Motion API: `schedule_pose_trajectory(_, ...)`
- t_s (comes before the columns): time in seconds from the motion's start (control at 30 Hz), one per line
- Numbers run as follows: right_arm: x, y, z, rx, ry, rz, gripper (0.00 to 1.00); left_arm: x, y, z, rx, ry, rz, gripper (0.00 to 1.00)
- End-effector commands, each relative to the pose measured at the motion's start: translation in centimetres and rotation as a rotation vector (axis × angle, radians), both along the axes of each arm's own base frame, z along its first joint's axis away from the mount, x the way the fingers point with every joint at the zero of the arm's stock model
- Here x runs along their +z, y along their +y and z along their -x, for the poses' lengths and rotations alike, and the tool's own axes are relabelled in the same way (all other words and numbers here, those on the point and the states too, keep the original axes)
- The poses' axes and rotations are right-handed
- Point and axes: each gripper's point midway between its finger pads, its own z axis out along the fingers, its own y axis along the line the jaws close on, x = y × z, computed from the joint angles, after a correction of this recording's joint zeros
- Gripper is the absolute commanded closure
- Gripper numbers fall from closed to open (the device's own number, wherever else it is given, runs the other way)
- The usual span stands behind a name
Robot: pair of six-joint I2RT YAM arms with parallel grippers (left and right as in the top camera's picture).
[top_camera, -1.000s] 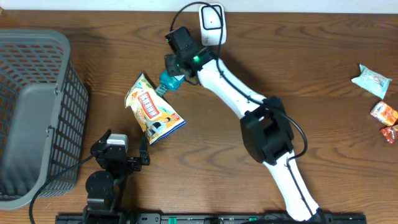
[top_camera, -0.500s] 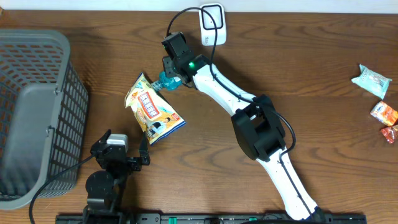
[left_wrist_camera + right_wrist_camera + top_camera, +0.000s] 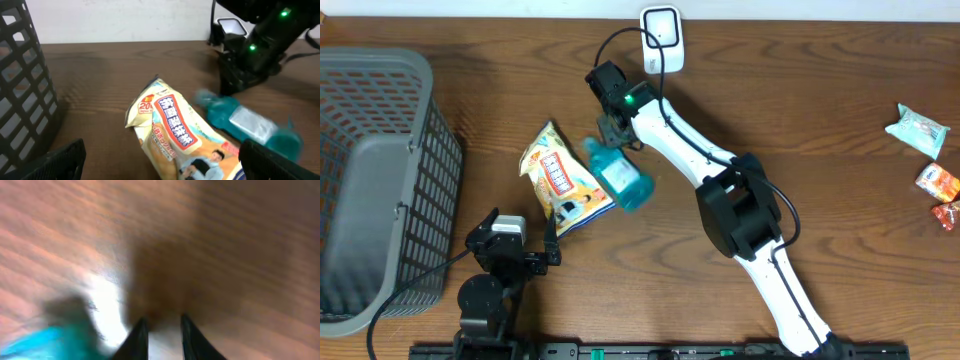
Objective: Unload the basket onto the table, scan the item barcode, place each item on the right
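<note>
In the overhead view the teal bottle point(image 3: 620, 178) lay on its side on the wooden table point(image 3: 840, 90), a little left of the frame's centre, with its narrow end pointing toward the upper left and its broad end toward the lower right. Its left flank ran along the right edge of a yellow snack bag point(image 3: 560, 178) that lay flat; whether the two touched could not be told. In the left wrist view the bottle looked blurred and showed a pale label on its side.

The right hand point(image 3: 610, 130) hung just above the bottle's narrow end, apart from it. In its own blurred view its two dark fingers point(image 3: 140, 339) were drawn almost together, with only a narrow slit between them and nothing in it; a smear of teal showed at the lower left of that frame.

The white scanner point(image 3: 661, 36) sat at the top edge of the overhead frame, above the right hand, with a black cable curling off to its left.

The left hand point(image 3: 160, 157) rested at the lower left, below the snack bag, spread wide and gripping nothing.

A grey mesh basket point(image 3: 430, 130) filled the left edge, and three small packets point(image 3: 918, 130) lay at the far right
</note>
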Motion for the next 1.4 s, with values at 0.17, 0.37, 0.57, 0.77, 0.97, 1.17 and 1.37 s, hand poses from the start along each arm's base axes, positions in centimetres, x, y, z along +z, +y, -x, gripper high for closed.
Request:
schedule_pose_trajectory(0.17,-4.0,-5.8,6.3,-0.027,0.272,0.247,0.94,-1.3,0.0,0.1,-0.001,0.038,0.003,0.02)
schedule_pose_trajectory(0.37,-0.6,-6.8,7.6,-0.03,0.299,0.269,0.92,-1.3,0.0,0.1,-0.001,0.038,0.003,0.02)
schedule_pose_trajectory(0.57,6.0,-6.1,6.9,-0.088,0.197,0.169,0.68,-1.3,0.0,0.1,-0.001,0.038,0.003,0.02)
schedule_pose_trajectory(0.77,9.0,-5.2,7.0,-0.188,0.159,0.075,0.29,-1.3,0.0,0.1,-0.001,0.038,0.003,0.02)
schedule_pose_trajectory(0.97,9.0,-2.7,7.4,-0.17,0.204,-0.043,0.01,-1.3,0.0,0.1,-0.001,0.038,0.003,0.02)
schedule_pose_trajectory(1.17,7.9,-1.2,8.1,-0.136,0.201,-0.032,0.01,-1.3,0.0,0.1,-0.001,0.038,0.003,0.02)
schedule_pose_trajectory(1.37,6.0,0.1,8.1,-0.182,0.067,0.093,0.01,-1.3,0.0,0.1,-0.001,0.038,0.003,0.02)
